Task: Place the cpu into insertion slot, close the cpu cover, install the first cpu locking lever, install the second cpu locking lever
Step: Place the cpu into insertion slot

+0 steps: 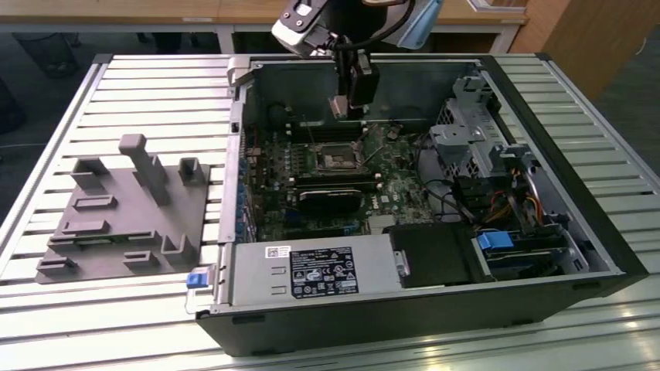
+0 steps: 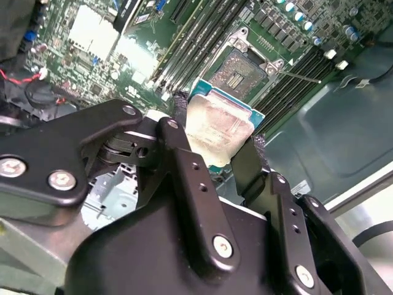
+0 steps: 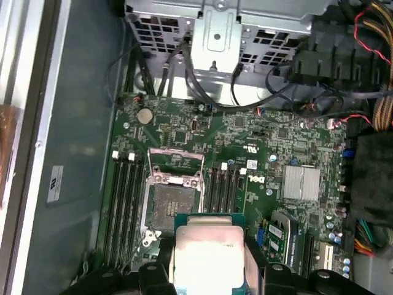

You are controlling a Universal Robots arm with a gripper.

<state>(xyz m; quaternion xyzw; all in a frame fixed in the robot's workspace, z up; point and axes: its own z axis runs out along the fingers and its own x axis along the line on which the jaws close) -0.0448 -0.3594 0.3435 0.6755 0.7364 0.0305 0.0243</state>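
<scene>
My gripper (image 1: 344,107) hangs inside the open computer case, above the motherboard (image 1: 392,182), and is shut on the cpu (image 1: 338,106). In both wrist views the cpu (image 2: 218,126) (image 3: 209,249) shows its silvery top and green edge, pinched between two black fingers (image 2: 178,120). The insertion slot (image 3: 169,206) (image 2: 243,69) lies bare on the board below, a little way off from the chip; in the exterior view the insertion slot (image 1: 338,161) sits below the gripper. The cpu cover (image 3: 176,161) stands swung open at one edge of the slot. A thin locking lever (image 2: 301,77) sticks out beside the socket.
Long black memory slots (image 3: 126,206) flank the socket on both sides. A black block (image 1: 330,197) sits just in front of the socket. A metal drive cage (image 1: 469,127) and cables (image 1: 515,205) fill the case's right side. A grey fixture (image 1: 124,209) rests on the slatted table's left.
</scene>
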